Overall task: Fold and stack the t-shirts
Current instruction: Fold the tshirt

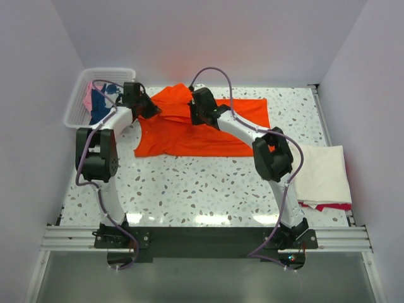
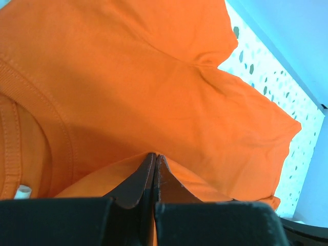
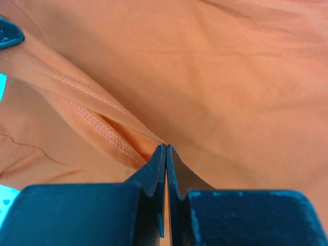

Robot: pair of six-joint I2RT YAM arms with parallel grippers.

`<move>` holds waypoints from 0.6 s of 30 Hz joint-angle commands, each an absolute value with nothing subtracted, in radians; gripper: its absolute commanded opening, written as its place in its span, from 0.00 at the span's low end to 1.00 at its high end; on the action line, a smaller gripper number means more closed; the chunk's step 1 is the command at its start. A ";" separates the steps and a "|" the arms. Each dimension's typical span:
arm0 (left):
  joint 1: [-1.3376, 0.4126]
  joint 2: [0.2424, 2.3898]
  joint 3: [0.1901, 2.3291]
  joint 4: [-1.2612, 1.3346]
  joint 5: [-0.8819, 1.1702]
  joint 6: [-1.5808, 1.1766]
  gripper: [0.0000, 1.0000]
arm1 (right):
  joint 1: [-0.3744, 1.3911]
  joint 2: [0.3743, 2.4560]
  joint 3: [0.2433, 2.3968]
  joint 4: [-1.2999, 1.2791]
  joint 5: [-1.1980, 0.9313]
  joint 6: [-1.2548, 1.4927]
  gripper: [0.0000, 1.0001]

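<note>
The orange t-shirt [image 1: 183,136] is one plain bright colour, stitching included, on a white surface [image 1: 208,183] flecked grey and brown. Left of it, a white mesh basket [image 1: 74,106] holds pink cloth [image 1: 87,98] and navy blue cloth [image 1: 99,109]; right of it, a cream-white t-shirt [image 1: 322,170] covers a red t-shirt [image 1: 327,206].

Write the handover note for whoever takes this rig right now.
Left hand: shut, pinching the orange shirt near its collar.
Right hand: shut on a stitched hem of the same shirt.
Where things are: the orange shirt lies rumpled at the far middle of the table. The cream shirt lies folded on the red shirt at the right edge. The pink shirt and navy shirt are in the basket, far left.
Done: cream and red stacked.
Left: fold the orange shirt and stack it, then the two in the basket.
</note>
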State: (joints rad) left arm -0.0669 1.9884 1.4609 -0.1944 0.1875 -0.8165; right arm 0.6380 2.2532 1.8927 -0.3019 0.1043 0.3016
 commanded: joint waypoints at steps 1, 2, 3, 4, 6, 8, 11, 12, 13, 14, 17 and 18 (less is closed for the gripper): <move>-0.069 2.016 1.523 -0.137 0.209 -0.828 0.00 | 0.621 2.241 1.930 -0.259 0.098 0.314 0.00; -0.069 2.028 1.529 -0.140 0.210 -0.828 0.00 | 0.617 2.243 1.930 -0.259 0.098 0.316 0.00; -0.069 2.031 1.538 -0.141 0.212 -0.828 0.00 | 0.615 2.244 1.931 -0.259 0.097 0.318 0.00; -0.071 2.036 1.543 -0.140 0.215 -0.830 0.00 | 0.612 2.249 1.930 -0.256 0.094 0.319 0.00; -0.072 2.052 1.558 -0.143 0.216 -0.825 0.00 | 0.604 2.253 1.930 -0.253 0.086 0.324 0.00; -0.072 2.069 1.572 -0.146 0.221 -0.824 0.00 | 0.597 2.263 1.931 -0.253 0.083 0.328 0.00; -0.074 2.094 1.597 -0.156 0.232 -0.813 0.00 | 0.589 2.272 1.927 -0.245 0.066 0.340 0.00; -0.074 2.097 1.603 -0.156 0.235 -0.810 0.00 | 0.588 2.275 1.927 -0.245 0.061 0.342 0.00; -0.074 2.105 1.608 -0.156 0.245 -0.807 0.00 | 0.586 2.278 1.928 -0.245 0.058 0.344 0.05; -0.072 2.105 1.611 -0.164 0.245 -0.802 0.02 | 0.584 2.281 1.930 -0.250 0.055 0.347 0.11; -0.071 2.083 1.620 -0.195 0.233 -0.776 0.32 | 0.580 2.278 1.937 -0.267 0.048 0.350 0.40; -0.068 2.069 1.614 -0.205 0.219 -0.772 0.39 | 0.578 2.267 1.937 -0.273 0.046 0.351 0.46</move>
